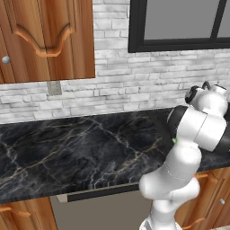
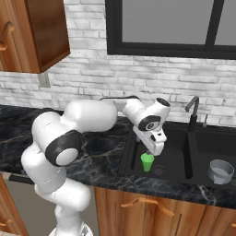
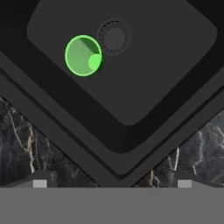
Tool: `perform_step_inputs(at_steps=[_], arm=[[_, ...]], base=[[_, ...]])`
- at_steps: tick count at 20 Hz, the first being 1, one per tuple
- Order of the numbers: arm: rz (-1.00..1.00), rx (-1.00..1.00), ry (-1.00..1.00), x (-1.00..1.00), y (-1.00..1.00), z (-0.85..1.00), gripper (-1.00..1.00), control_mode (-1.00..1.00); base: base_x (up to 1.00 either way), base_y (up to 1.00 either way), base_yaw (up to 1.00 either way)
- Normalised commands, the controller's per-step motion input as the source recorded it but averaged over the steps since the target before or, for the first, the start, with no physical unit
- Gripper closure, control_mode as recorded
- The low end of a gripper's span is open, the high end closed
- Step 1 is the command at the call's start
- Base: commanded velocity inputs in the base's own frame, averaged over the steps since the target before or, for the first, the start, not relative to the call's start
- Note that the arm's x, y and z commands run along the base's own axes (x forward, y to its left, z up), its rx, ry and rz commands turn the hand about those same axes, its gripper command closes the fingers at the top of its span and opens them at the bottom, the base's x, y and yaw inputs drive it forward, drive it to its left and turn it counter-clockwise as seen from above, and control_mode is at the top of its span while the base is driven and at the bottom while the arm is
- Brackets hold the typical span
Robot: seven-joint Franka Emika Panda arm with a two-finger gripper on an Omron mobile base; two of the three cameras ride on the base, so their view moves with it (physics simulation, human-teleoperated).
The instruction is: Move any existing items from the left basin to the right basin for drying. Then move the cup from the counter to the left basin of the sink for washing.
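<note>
Cup-wise, the left base view gives little: the long black marble-look desk [image 1: 81, 148] with pale veins runs under a white brick wall, a wooden cabinet [image 1: 45, 40] hangs above it, and the white arm [image 1: 188, 148] rises at the lower right, with a sliver of green showing at its edge. From the right base view, the small bright green tapered plastic cup [image 2: 147, 162] stands upright on the floor of the left basin of the black recessed sink [image 2: 131, 152], below and off to one side of the jaws of the gripper [image 2: 151, 148], which hangs higher than the cup without touching it. A round drain [image 2: 159, 170] lies just beside the cup, a thin black gooseneck faucet [image 2: 192, 110] rises behind the divider, and a grey metal bowl [image 2: 220, 170] sits in the right basin, well apart from the jaws. In the hand view, looking straight down, the cup [image 3: 83, 55] shows its open mouth ahead of and to the left of the jaws, next to the drain [image 3: 114, 37]. The jaws are spread wide, the two tips [image 3: 40, 183] standing far apart over the desk's edge, with nothing between them.
</note>
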Motion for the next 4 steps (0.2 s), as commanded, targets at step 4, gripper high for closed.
perform_step_inputs(at_steps=[4], arm=[[-0.06, 0.0, 0.0, -0.48, 0.12, 0.29, -1.0, -1.0]], base=[[0.0, 0.0, 0.0]])
